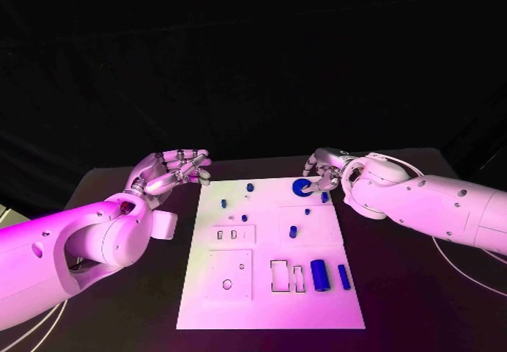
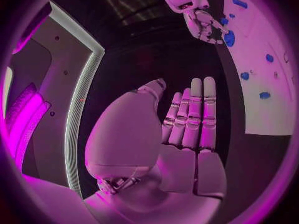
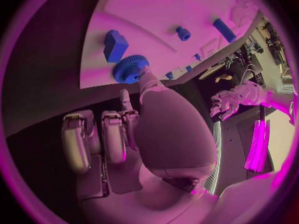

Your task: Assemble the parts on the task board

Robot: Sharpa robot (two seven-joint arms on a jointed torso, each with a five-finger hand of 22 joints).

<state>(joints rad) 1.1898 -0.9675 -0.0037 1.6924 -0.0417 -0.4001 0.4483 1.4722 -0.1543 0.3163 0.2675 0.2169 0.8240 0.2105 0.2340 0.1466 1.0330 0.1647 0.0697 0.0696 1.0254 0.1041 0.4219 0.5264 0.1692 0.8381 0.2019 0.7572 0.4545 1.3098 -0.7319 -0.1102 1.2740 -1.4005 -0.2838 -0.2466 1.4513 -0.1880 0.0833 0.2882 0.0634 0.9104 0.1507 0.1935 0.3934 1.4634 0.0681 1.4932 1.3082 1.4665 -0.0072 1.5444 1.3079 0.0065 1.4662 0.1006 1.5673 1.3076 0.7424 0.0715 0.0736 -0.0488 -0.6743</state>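
A: Parts status: blue gear (image 1: 303, 187) sits at the task board's (image 1: 269, 308) far corner, right at the right hand's (image 1: 330, 170) fingertips. In the right wrist view the thumb tip touches the gear's rim; the other fingers lie curled below it. I cannot tell whether the gear is actually pinched or only nudged.

B: Left hand (image 1: 169, 170)?

A: Hovers over the desk (image 1: 116, 183) just beside the board's other far corner, fingers partly bent and slightly apart, holding nothing.

B: Progress?

A: Early to middling, judging by layout. Several small blue parts (image 1: 293, 232) appear to lie loose on the board, from about level with the right hand to somewhat nearer the robot. A blue block (image 1: 318, 275) and a blue bar (image 1: 343, 276) lie loose beside empty rectangular slots (image 1: 280, 276), far from both hands. Those, plus seating the gear, look left to do.
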